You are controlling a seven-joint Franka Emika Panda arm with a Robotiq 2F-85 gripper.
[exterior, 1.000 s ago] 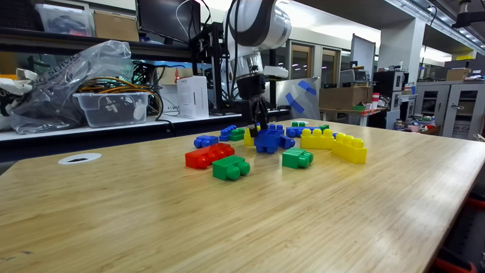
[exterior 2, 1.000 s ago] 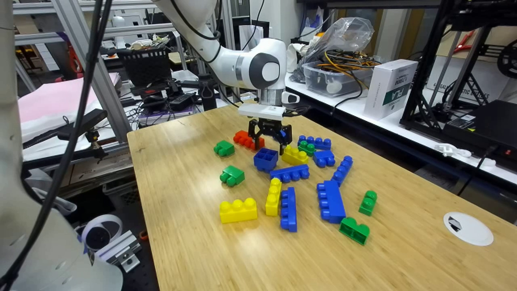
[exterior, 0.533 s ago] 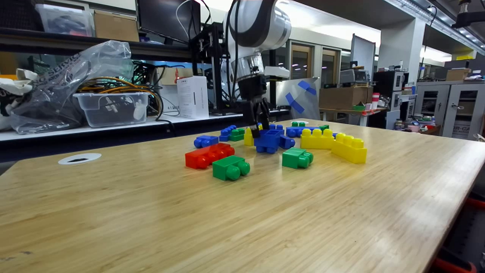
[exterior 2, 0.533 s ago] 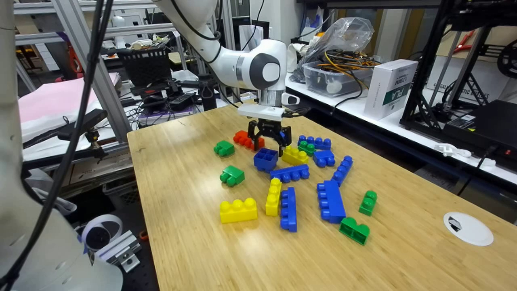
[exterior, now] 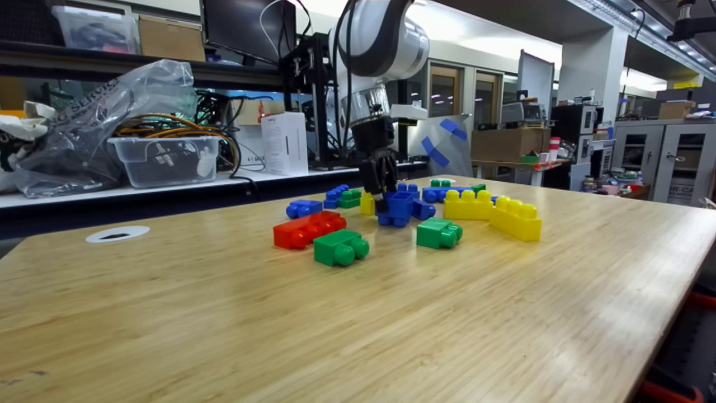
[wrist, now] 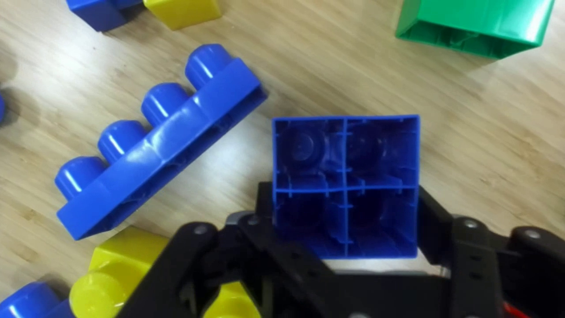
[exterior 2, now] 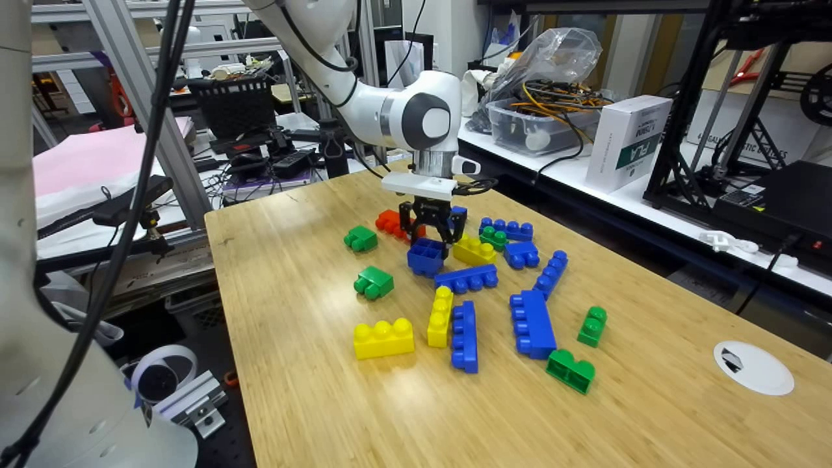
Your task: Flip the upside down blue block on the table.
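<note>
The blue block [wrist: 346, 152] stands upside down on the table [exterior 2: 305, 338], its hollow four-celled underside facing up. Its studs point down to the wood in an exterior view [exterior: 395, 215]. My gripper [wrist: 346, 216] has one finger against each of two opposite side walls of the block, closing on it from above. In the wrist view both fingers [wrist: 435, 221] press close to the walls with no gap showing. The block's lower left corner is partly covered by the left finger linkage there. In an exterior view the gripper [exterior 2: 429, 247] straddles the block near the table top.
Close beside the block lie a long blue brick [wrist: 163, 143], a yellow brick [exterior 2: 473, 249] and a green brick [wrist: 481, 24]. A red brick [exterior 2: 390, 222] sits behind it. Several more blue, yellow and green bricks are spread over the table.
My gripper has come down a little and its fingers are drawing together onto the block's sides. The block has shifted very slightly. Other bricks have stayed put.
</note>
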